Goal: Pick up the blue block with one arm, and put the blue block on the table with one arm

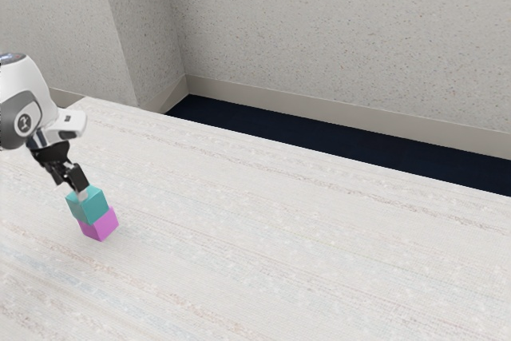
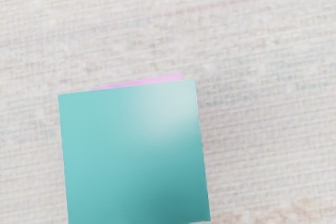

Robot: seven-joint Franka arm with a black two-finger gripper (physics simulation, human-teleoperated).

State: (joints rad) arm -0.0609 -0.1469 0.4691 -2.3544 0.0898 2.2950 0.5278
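At the exterior view's left, our gripper (image 1: 79,192) is down at the top of the blue block (image 1: 89,208), which looks teal to us; whether it stands wide or narrow, or has hold of anything, we can't tell. The block sits on the pink block (image 1: 101,227), slightly farther toward that view's left. An off-centre pinch or sideways nudge could topple the pair. Over the table (image 1: 287,237) farther right, too high a release could tumble our block.
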